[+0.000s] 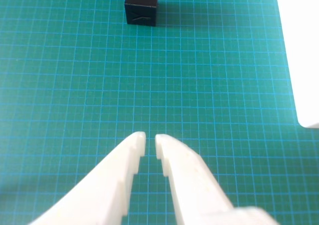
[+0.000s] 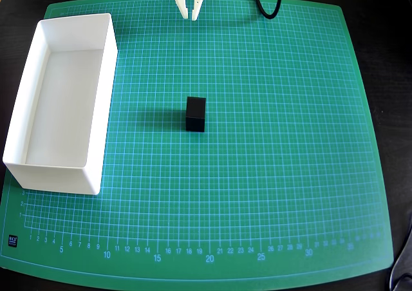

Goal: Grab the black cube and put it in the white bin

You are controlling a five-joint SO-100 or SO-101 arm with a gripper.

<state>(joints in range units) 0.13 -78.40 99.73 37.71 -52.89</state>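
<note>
The black cube (image 2: 196, 114) stands on the green cutting mat near its middle; in the wrist view the cube (image 1: 142, 6) is at the top edge, ahead of the fingers. The white bin (image 2: 61, 101) lies empty along the mat's left side in the overhead view; its wall (image 1: 304, 51) shows at the right edge of the wrist view. My gripper (image 2: 191, 12) is at the mat's top edge, well apart from the cube. Its white fingers nearly touch, with a thin gap between the tips (image 1: 150, 139), and hold nothing.
The green gridded mat (image 2: 290, 143) covers the dark table. A black cable (image 2: 267, 4) loops onto the mat's top edge, right of the gripper.
</note>
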